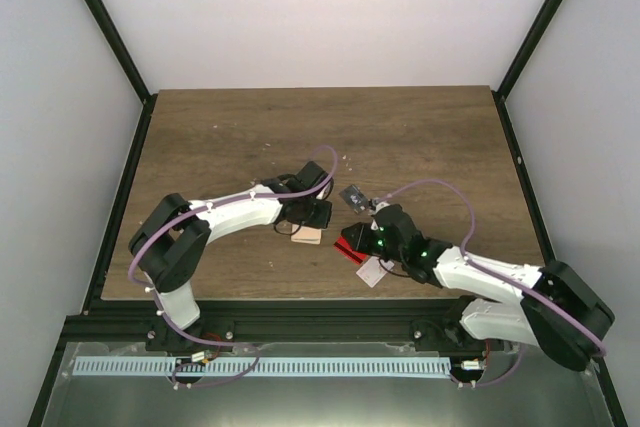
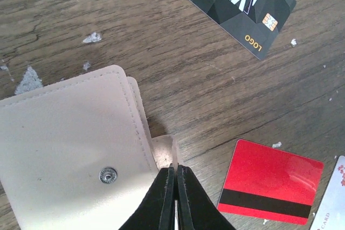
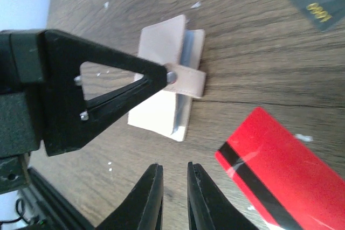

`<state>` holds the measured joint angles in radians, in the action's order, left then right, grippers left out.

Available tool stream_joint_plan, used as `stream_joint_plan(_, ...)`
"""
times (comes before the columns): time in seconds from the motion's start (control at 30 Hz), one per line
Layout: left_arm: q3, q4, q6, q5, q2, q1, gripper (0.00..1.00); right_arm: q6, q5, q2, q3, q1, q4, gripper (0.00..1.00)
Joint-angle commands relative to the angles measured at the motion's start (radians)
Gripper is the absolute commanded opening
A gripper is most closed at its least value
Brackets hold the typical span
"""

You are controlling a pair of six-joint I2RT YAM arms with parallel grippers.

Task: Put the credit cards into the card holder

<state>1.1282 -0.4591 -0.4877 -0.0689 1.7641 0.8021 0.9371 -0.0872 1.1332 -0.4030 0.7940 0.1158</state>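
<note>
Where the left gripper (image 2: 173,168) bites: jaws shut on the tab (image 2: 164,152) of the holder (image 2: 64,149).
Holder: beige, held up off the table (image 2: 188,79), at 9 o'clock from that tip.
Red card (image 2: 272,179): stripe up, at 3 o'clock, apart from the holder.
Black card (image 2: 232,4): at 1 o'clock, farther off.
Right gripper (image 3: 175,168): narrow gap, empty, near the red card.

Black card (image 2: 232,6) — white "Vip" in a slanted frame at the middle of the face. Small gold "LOGO" stands near one short edge. A line of finer white print runs beside the frame, too small to read. In the right wrist view the gold "LOGO" shows again, inverted and blurred.
White card (image 2: 334,200), cut by the picture's edge — grey capitals "CARD", with the start of the word lost.
</note>
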Motion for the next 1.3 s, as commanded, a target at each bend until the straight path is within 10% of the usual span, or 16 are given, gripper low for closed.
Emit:
stream_joint_plan(0.0,0.038,-0.024,0.017,0.021,0.016,0.004,0.04,-0.010,-0.133,0.067,0.007,0.000,0.172,0.15)
stream_joint_plan(0.77,0.068,-0.038,0.100,-0.039,0.073,-0.047,0.04,0.045,-0.251,0.544,-0.122,-0.020,0.628,0.01)
stream_joint_plan(1.27,0.084,-0.072,0.171,-0.058,0.065,-0.093,0.04,0.071,-0.151,0.664,-0.188,-0.038,0.398,0.01)
